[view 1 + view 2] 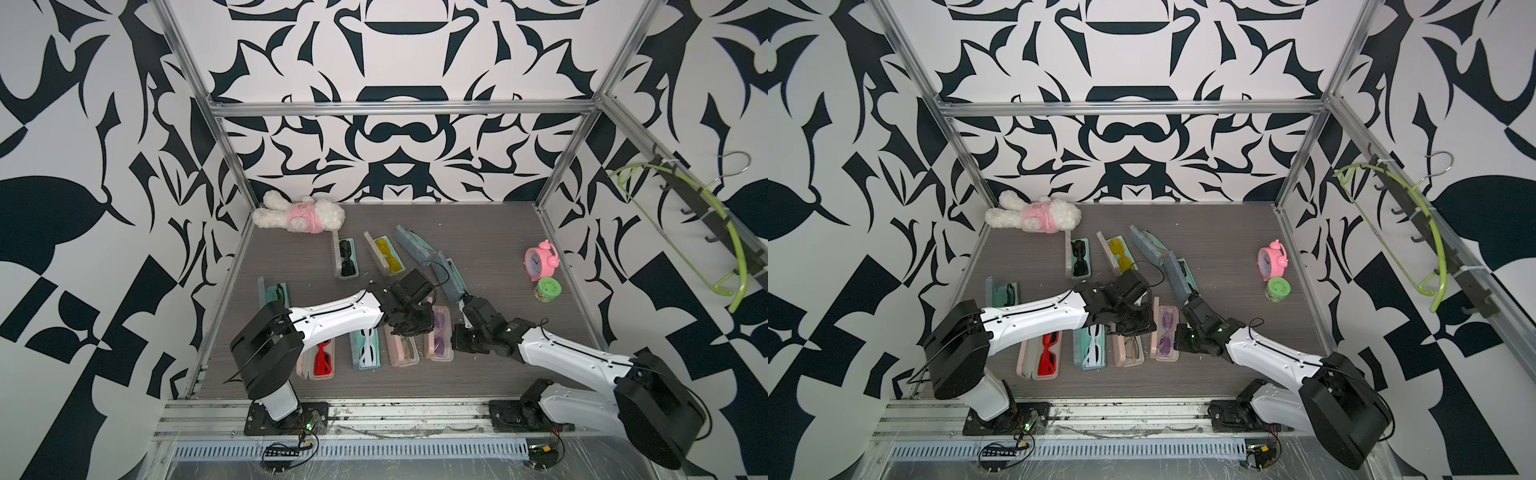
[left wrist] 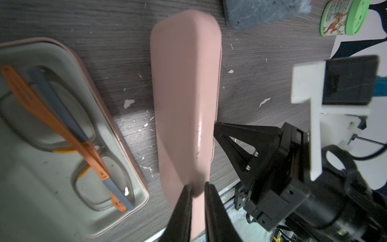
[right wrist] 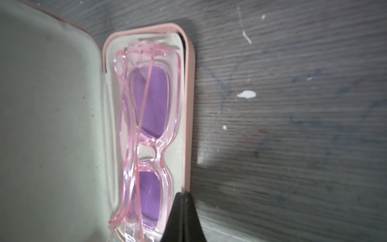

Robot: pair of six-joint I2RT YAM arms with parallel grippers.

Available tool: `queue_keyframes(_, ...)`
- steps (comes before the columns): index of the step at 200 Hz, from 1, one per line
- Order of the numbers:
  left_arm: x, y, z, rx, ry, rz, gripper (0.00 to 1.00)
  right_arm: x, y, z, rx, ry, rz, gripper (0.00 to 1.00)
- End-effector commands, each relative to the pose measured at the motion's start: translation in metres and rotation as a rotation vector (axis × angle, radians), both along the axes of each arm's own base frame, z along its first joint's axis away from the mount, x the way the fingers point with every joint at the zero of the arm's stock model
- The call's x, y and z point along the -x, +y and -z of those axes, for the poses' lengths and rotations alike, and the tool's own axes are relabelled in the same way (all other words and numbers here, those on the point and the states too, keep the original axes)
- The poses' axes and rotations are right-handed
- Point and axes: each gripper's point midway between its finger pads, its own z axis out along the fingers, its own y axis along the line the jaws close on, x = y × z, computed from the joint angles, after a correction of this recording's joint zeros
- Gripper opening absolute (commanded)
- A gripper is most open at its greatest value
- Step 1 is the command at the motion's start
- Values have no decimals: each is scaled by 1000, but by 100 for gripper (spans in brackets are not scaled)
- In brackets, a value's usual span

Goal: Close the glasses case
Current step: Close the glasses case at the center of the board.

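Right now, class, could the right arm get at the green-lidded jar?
Probably yes: bare table lies between the right gripper and the green-lidded jar, though that gripper is shut at the pink case rim.

Grey tabletop (image 1: 498,249) (glasses cases (image 1: 345,259), plush (image 1: 299,216), clock (image 1: 540,266), jar (image 1: 547,293))

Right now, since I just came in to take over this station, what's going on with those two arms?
Both arms are working on one pink glasses case with purple-lensed glasses inside. The left gripper has its fingertips against the outside of the case's lid, which stands partly raised. The right gripper is shut, tips against the base's rim. The case is not yet closed.
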Motion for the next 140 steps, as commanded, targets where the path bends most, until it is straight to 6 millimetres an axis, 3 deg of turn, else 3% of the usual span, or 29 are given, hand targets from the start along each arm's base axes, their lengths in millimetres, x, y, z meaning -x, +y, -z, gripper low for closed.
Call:
queue_keyframes(1,7,-1,12,-13,21,27,17,8,-14,9,65,29,17,0)
queue_keyframes(140,11,-6,13,-3,22,36,13,10,-16,9,70,28,22,0)
